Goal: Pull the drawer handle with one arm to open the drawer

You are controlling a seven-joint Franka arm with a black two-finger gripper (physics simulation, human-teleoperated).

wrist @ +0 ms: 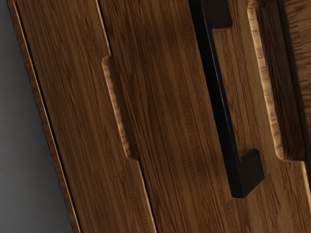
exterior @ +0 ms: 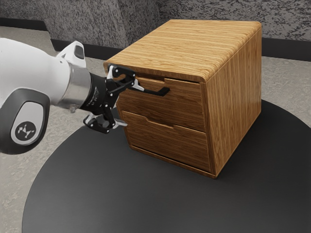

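In the exterior view the white Franka arm (exterior: 34, 92) comes in from 9 o'clock. Its black gripper (exterior: 130, 106) stands at the front of the wooden 2-drawer cabinet (exterior: 233, 97), which sits on the round black table (exterior: 146, 204) toward 1 o'clock of the picture's middle. The jaws are apart, 1 finger at 12 o'clock of the wrist and 1 at 6, clamped on nothing. The black bar handle (exterior: 156, 91) of the top drawer (exterior: 187, 109) lies at 3 o'clock of the upper fingertip, very near; I cannot tell whether they touch. In the wrist view the bar stands proud of the wood beside a carved finger recess (wrist: 119, 111). The top drawer looks shut, flush with the bottom drawer (exterior: 165, 141). I judge this to be the approach step. Next, the hand must get the bar between both fingers, close on it, then pull straight out toward 8 o'clock.
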